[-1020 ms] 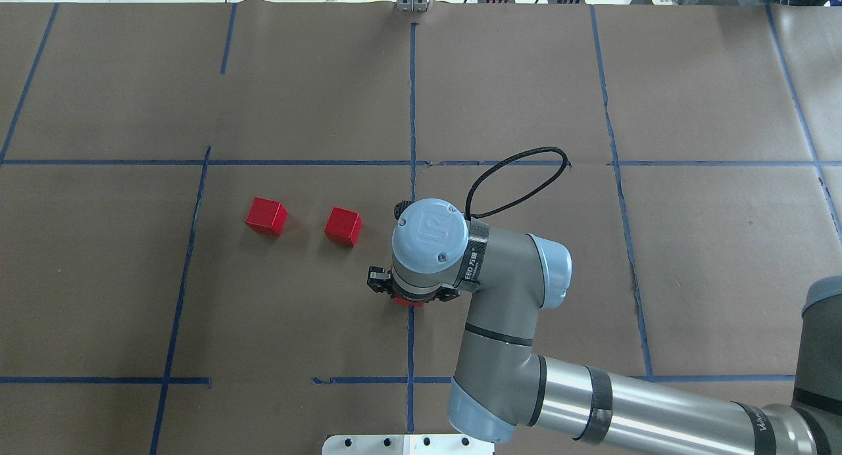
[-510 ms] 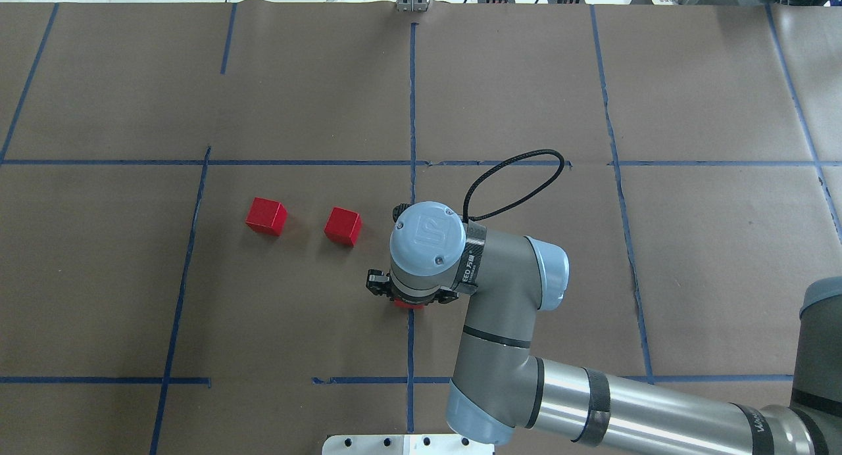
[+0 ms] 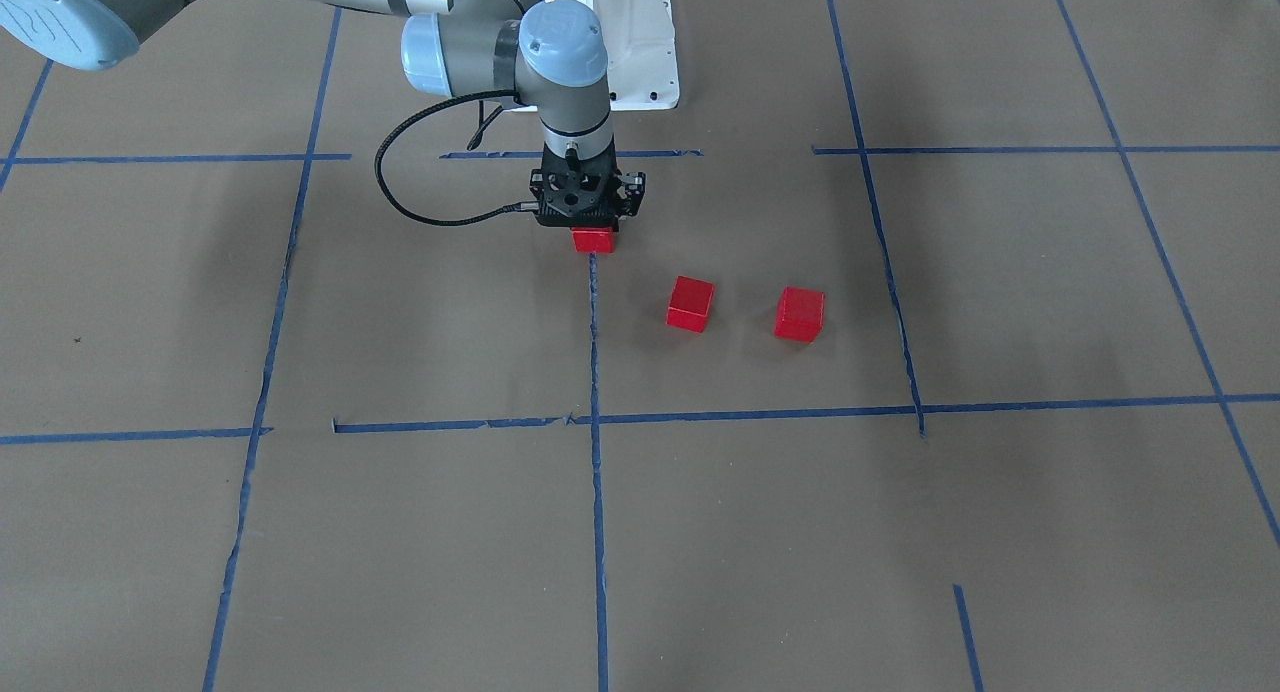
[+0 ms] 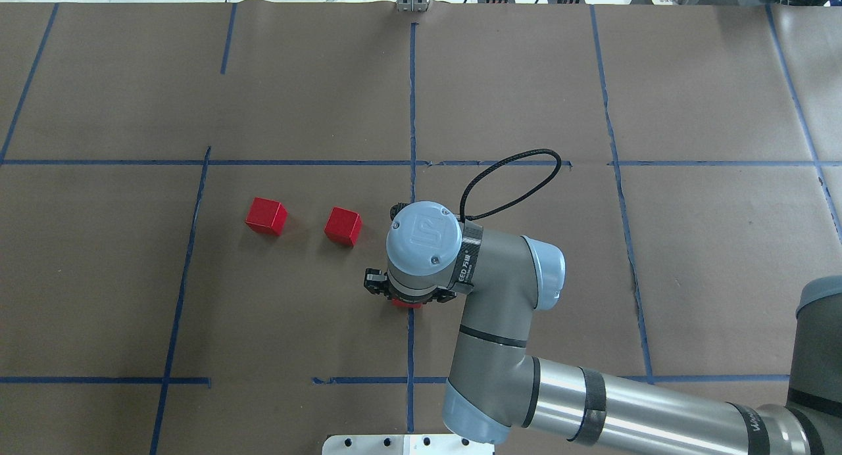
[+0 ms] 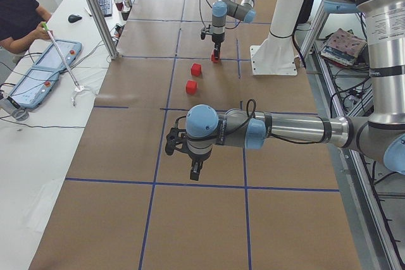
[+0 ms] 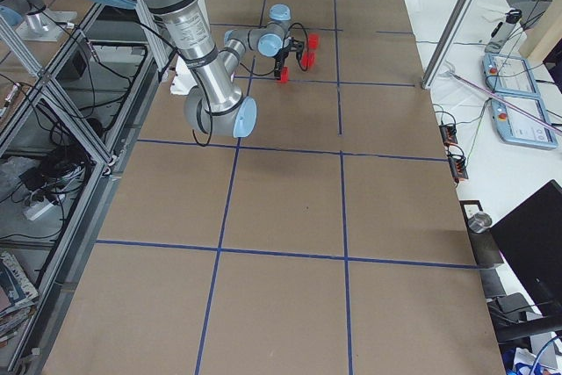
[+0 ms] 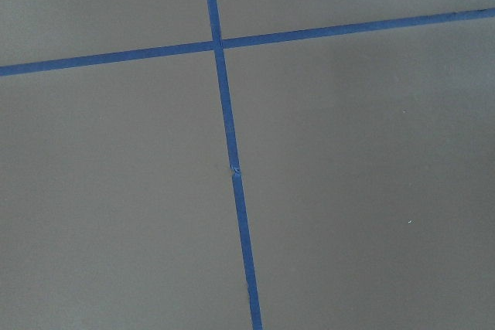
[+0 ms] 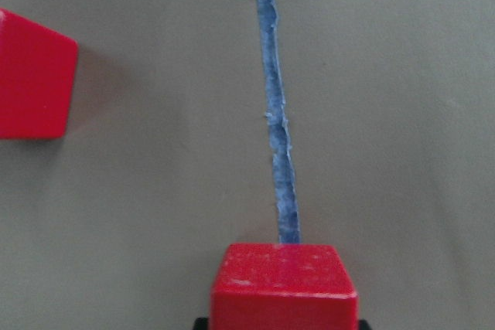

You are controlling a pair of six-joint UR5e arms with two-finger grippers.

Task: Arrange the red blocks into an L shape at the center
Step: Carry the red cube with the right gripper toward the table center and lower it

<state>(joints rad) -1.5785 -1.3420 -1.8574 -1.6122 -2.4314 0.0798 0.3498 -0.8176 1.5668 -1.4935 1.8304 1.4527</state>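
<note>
**Red block being released over the centre tape line**

The right gripper [image 3: 592, 234] points straight down, its fingers opening to let go of one of the red blocks [image 3: 592, 240], still either side of it. This block sits squarely over the blue tape line [image 3: 595, 352] that runs down the middle of the brown paper [image 3: 420, 312]. In the right wrist view the line comes out from under the block's far edge. Whether the block rests on the paper or hangs just above it cannot be told.

The other two blocks lie loose on the robot's left side of the line. One [image 3: 690, 303] is near the line and the other [image 3: 799, 314] is farther out; they are apart from each other, and neither touches the tape.

The left gripper [image 5: 195, 170] hangs above the paper, well away from the line on that same side. Only a side view shows it, so its opening cannot be told.
</note>
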